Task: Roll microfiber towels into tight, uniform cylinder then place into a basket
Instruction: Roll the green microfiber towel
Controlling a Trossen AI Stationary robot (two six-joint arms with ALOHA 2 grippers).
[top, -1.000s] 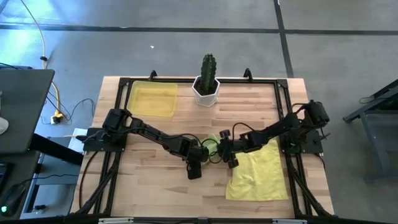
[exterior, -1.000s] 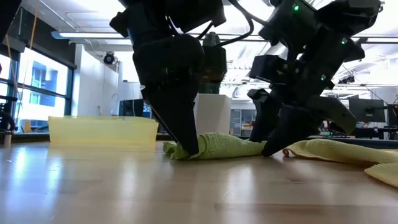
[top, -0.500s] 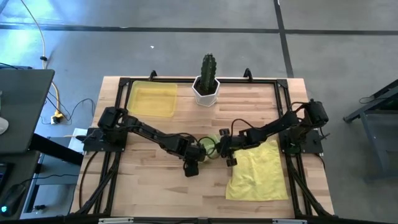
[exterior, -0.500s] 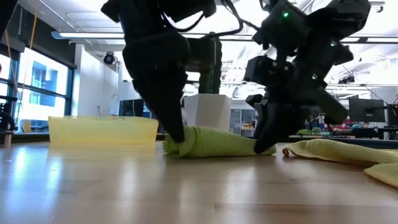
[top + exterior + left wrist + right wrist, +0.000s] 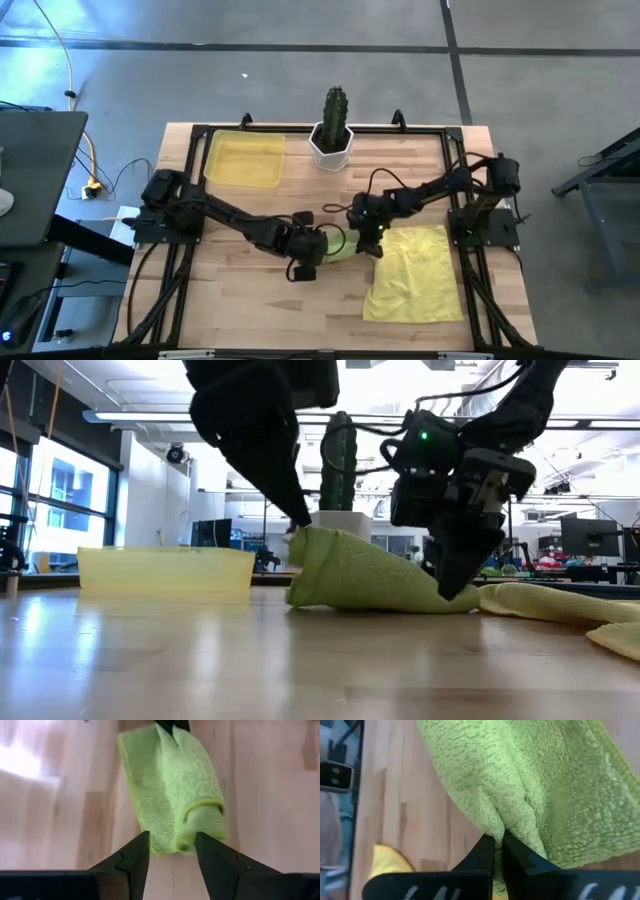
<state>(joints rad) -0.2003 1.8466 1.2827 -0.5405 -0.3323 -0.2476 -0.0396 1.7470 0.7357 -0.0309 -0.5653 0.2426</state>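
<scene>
the lime green towel [image 5: 337, 243], rolled into a loose cylinder, lies near the middle of the wooden table [image 5: 250, 310], at about six o'clock from the white pot with the cactus [image 5: 331, 140]. the right gripper [image 5: 498, 851] is clenched on a pinch of this towel at its three o'clock end; in the right wrist view the two dark fingers [image 5: 485, 851] stand almost together with a fold of green cloth squeezed between them. in the low view that end stays on the table while the other end [image 5: 322, 550] is tilted up. the left gripper [image 5: 172, 851] sits at the towel's nine o'clock end with its fingers [image 5: 134, 856] part open, above the roll's end, where the spiral of the rolled cloth shows; whether they touch it cannot be told. the pale yellow towel [image 5: 413, 275] lies flat at four o'clock from the green roll, its near corner just beside the right gripper. the yellow basket [image 5: 245, 160] rests at the table's far edge, at nine o'clock from the cactus pot.
</scene>
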